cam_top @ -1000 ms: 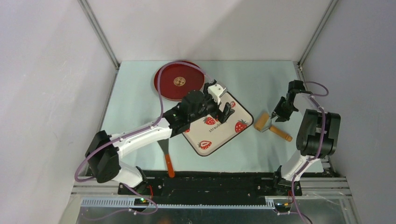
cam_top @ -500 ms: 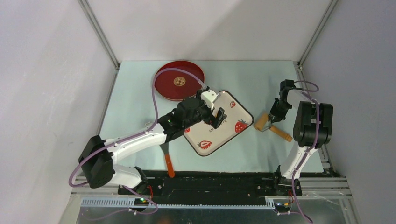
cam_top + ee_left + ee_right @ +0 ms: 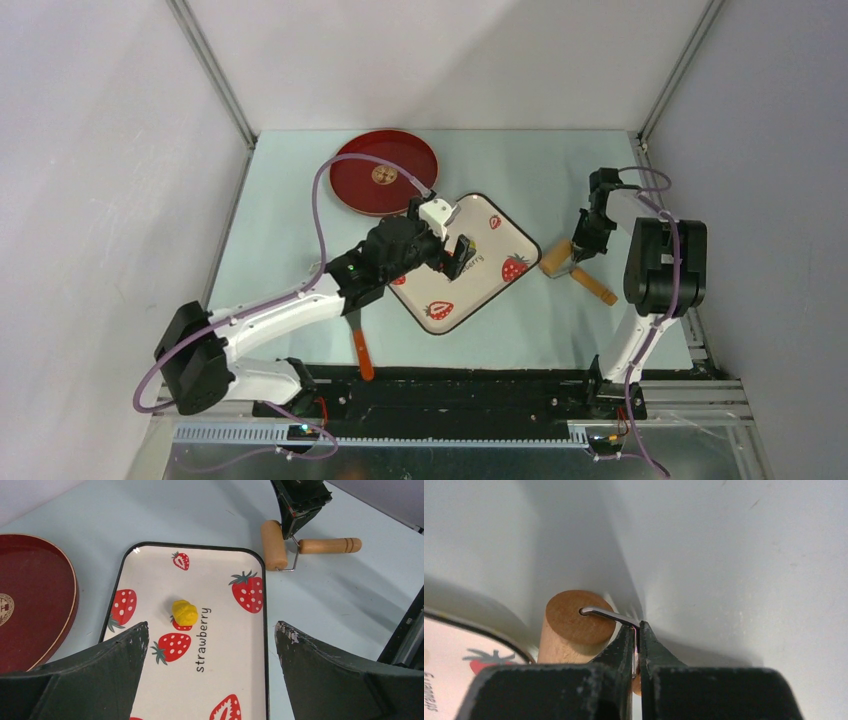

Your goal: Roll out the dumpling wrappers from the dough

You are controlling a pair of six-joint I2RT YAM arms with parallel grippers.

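The dough (image 3: 185, 612) is a small bright yellow lump lying on the strawberry-printed tray (image 3: 235, 645). My left gripper (image 3: 210, 630) is open and empty, hovering over the tray (image 3: 488, 285) a little short of the lump. In the top view my left gripper (image 3: 455, 255) hides part of the dough. The wooden roller (image 3: 556, 259) lies on the table just right of the tray. My right gripper (image 3: 636, 635) is shut on the roller's wire frame (image 3: 611, 615), next to the barrel (image 3: 574, 622); it also shows from above (image 3: 585, 243). No flat dough disc is in view.
A red plate (image 3: 385, 172) with a small printed centre emblem sits behind the tray, also in the left wrist view (image 3: 30, 595). A scraper with an orange handle (image 3: 362, 352) lies near the front edge under my left arm. The roller's handle (image 3: 327, 545) points right.
My left gripper has drawn back toward the near left across the tray. My right gripper has moved left and down onto the roller's wire frame.
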